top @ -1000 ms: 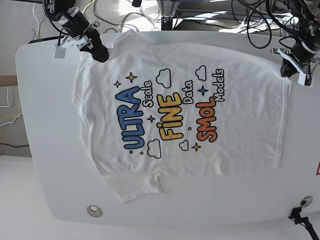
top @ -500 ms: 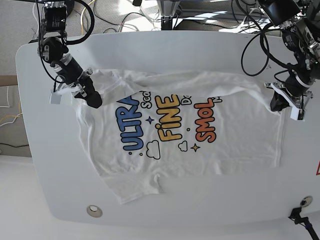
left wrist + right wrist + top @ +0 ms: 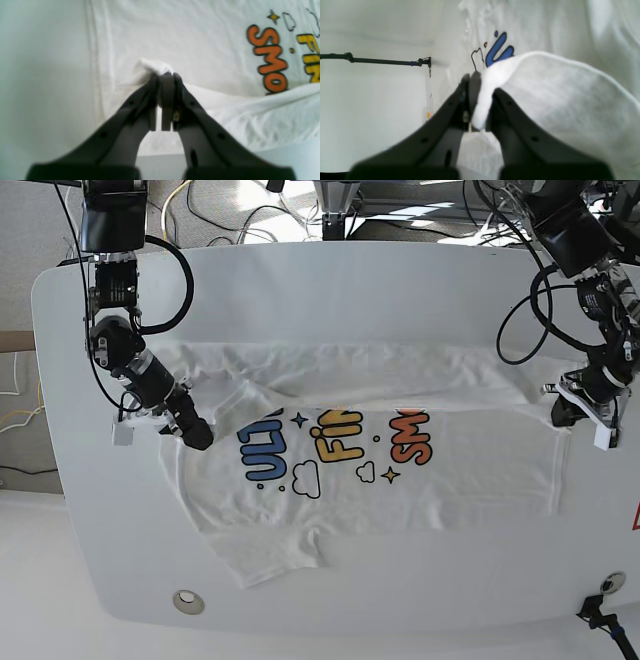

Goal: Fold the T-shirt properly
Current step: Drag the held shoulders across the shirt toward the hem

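The white T-shirt [image 3: 400, 490] lies print-up on the white table [image 3: 300, 280]. Its far half is folded over toward the near side as a plain white flap [image 3: 350, 380] that covers the upper part of the coloured lettering [image 3: 340, 445]. My right gripper [image 3: 197, 435] is shut on the flap's edge at the shirt's left end; the right wrist view shows the cloth [image 3: 557, 100] pinched in that gripper [image 3: 476, 75]. At the shirt's right end my left gripper [image 3: 565, 412] is shut on a bunched corner, which pokes out past the same gripper [image 3: 165, 75] above the shirt [image 3: 200, 37].
A round metal grommet [image 3: 188, 602] sits in the table near its front left edge. The end of a black rod shows at the front right corner. Loose cables [image 3: 250, 220] run on the floor behind the table. The black rod [image 3: 370, 60] shows past the table.
Both grippers have pulled the shirt's far edge toward the near side. The folded flap now covers more of the lettering than before.
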